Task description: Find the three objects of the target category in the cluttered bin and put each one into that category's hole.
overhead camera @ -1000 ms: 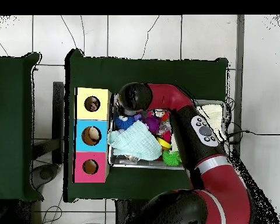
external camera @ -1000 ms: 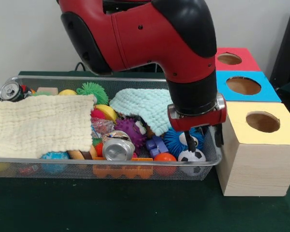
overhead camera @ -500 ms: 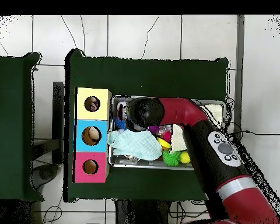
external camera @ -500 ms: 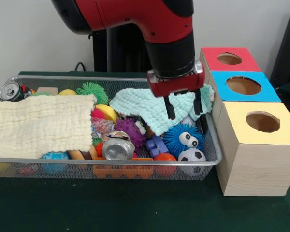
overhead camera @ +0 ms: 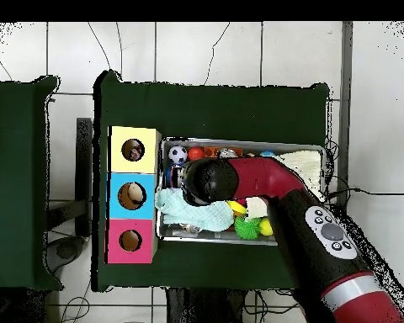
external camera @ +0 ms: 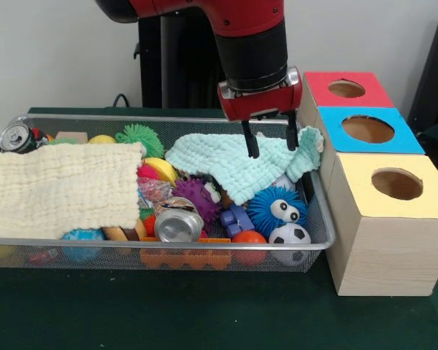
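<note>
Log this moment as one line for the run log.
gripper: open, empty | position: above mint green cloth in wire bin | soccer ball: in bin, front corner by yellow box | nothing grasped

- The red and black arm (external camera: 241, 29) rises at an angle, wrist above the fingers.
- The gripper (external camera: 271, 141) points down at a slight tilt.
- Both dark fingers (external camera: 250, 142) hang parted, nothing between them.

Wire bin (external camera: 317, 244) w/ toy clutter beside red (external camera: 348, 89), blue (external camera: 369, 130), yellow (external camera: 396, 184) hole boxes.
</note>
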### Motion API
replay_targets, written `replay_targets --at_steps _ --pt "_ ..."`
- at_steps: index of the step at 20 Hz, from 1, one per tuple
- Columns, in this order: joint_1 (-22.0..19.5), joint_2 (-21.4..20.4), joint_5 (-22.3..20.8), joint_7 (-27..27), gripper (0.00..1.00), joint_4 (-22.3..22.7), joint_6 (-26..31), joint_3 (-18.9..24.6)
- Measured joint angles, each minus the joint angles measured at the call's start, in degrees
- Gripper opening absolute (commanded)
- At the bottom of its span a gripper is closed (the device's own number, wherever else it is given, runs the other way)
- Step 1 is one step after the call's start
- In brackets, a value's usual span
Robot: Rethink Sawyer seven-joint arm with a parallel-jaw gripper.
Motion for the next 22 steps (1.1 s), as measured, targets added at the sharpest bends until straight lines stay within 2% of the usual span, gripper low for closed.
replay_targets --at_steps 11,22 --pt "0.02 -2.16 -0.19 0.00 1.00 4.92 -2.52 -0.01" --pt "1.96 -2.94 -1.08 0.00 1.00 6.54 -4.27 -0.10"
